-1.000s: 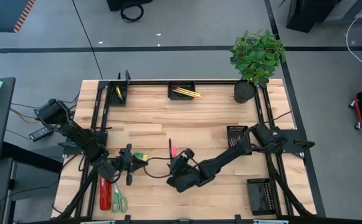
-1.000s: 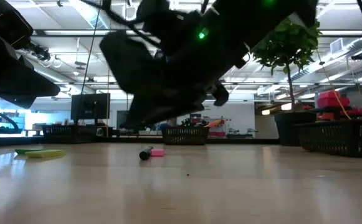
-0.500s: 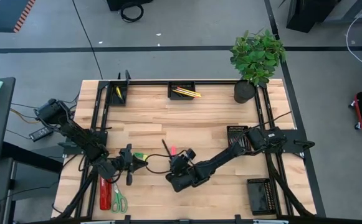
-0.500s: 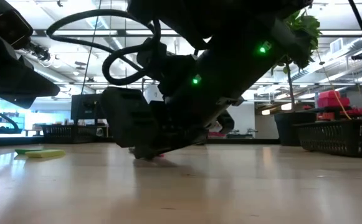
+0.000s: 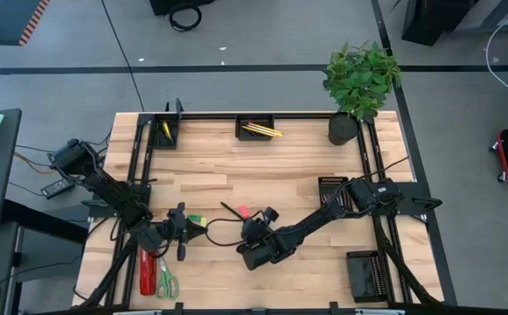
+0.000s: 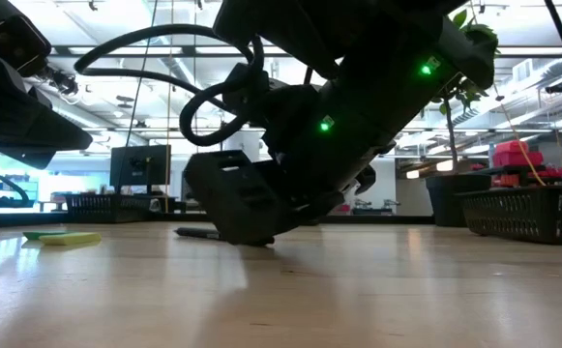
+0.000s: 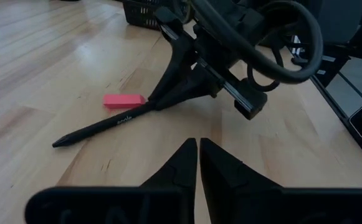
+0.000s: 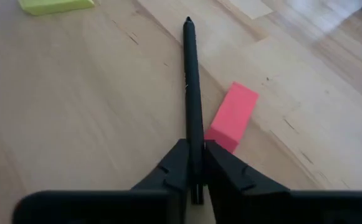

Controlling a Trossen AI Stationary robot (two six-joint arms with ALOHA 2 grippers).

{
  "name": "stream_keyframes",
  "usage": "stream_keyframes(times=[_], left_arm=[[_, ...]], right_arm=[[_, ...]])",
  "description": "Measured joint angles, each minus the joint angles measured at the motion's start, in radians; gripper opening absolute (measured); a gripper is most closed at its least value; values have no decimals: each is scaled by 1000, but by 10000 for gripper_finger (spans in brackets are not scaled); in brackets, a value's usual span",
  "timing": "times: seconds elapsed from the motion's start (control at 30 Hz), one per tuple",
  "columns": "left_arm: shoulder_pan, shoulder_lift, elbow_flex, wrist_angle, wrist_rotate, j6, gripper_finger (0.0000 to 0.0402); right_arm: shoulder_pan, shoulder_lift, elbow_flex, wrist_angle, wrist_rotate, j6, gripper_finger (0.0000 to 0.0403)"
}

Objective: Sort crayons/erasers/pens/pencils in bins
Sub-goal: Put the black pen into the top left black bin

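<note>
a black pen (image 8: 190, 87) is clamped between the closed fingers of the right gripper (image 8: 195, 163), down at the wooden table (image 5: 280, 166) near its front middle. the pen is gripped near one end, and the rest of it runs out forward past the fingertips, with its tip lying on or just above the wood; which of the two cannot be told. a pink eraser (image 8: 232, 115) lies on the table just beside the pen's shaft, close in front of the right gripper. in the left wrist view the pen (image 7: 106, 127) is seen slanting from the right gripper (image 7: 168, 96) down to the table, with the pink eraser (image 7: 124, 100) right beside it.

small pale lettering is printed along the pen's barrel, but it cannot be read.

the right arm is stretched low across the table from the right side, its wrist tipped down toward the wood. the left gripper (image 7: 198, 155) is held low at the front left of the table with its fingers pressed together on nothing, pointed toward the pen. a yellow eraser (image 8: 56, 5) lies farther off, beyond the pen's tip. pencils (image 5: 260, 129) are seen in a bin (image 5: 255, 117) at the far edge.
</note>
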Motion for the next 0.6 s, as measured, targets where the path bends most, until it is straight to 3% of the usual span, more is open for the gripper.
stream_keyframes(times=[0.27,0.6], left_arm=[[0,0,0,0,0,8,31],[0,-1,0,14,0,72,19]], right_arm=[[0,-26,-4,-19,-6,-67,26],[0,-198,-5,-50,45,-191,18]])
